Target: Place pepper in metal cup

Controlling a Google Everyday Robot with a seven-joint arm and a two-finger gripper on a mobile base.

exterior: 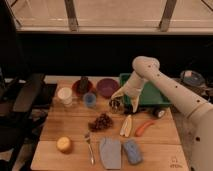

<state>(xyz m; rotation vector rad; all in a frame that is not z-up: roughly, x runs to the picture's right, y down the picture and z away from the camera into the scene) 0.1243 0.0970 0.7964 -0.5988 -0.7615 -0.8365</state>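
Note:
The orange-red pepper [144, 128] lies on the wooden table [70, 125] at the right, next to a pale yellow wedge [126, 125]. The small dark metal cup [114, 104] stands near the table's middle, in front of the green bin. My gripper [123, 100] hangs just right of and over the metal cup, well up and left of the pepper. The pepper is not in it.
A white cup [65, 95], a blue cup [90, 99], a red bowl [81, 86] and a purple bowl [107, 86] stand at the back. A green bin [150, 92] is behind my arm. Grapes [100, 121], an orange fruit [64, 144], a fork [89, 147] and blue cloths [119, 151] lie in front.

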